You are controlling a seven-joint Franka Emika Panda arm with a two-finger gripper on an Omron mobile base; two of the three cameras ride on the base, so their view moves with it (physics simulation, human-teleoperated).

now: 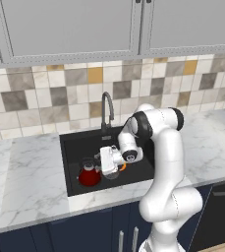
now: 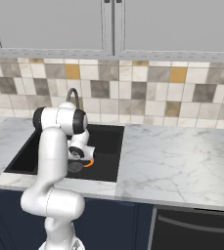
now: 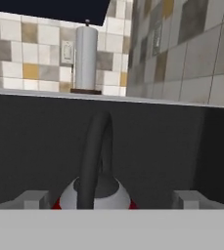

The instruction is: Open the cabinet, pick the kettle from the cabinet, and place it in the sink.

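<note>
You've got the kettle (image 1: 89,174) sitting upright in the sink (image 1: 74,147), left half of the basin in the left base view, red body on the black floor. The claw (image 1: 103,162) is down inside the basin just right of it, pointing sideways at the kettle.

In the hand view the kettle's dark arched handle (image 3: 95,156) stands dead centre between the two finger tips (image 3: 34,199), with clear gaps on both sides. So the claw is wide open and holds nothing; it straddles the handle without touching it.

Around it:
- Faucet (image 1: 106,110) rises from the back rim of the sink, right behind the arm's wrist. Close, but I can't tell if there's contact.
- Black sink wall (image 3: 30,141) is straight ahead of the claw in the hand view.
- White marble worktop (image 1: 30,172) wraps the sink on both sides.
- Light grey wall cabinets (image 1: 70,29) hang overhead, doors closed.
- Tiled backsplash (image 1: 50,93) runs behind.

View differences:
- Left base view gives you kettle and claw together.
- Right base view: the arm's upper link (image 2: 52,156) blocks most of the basin; you see the sink's right part (image 2: 106,146), a round metal drain (image 2: 75,167) and an orange bit beside it.
- Hand view adds a paper towel roll (image 3: 86,58) standing on the worktop beyond the sink rim, and a dark navy edge (image 3: 50,10) above it.
- Right base view also shows a dark appliance front (image 2: 196,229) under the worktop at right.
</note>
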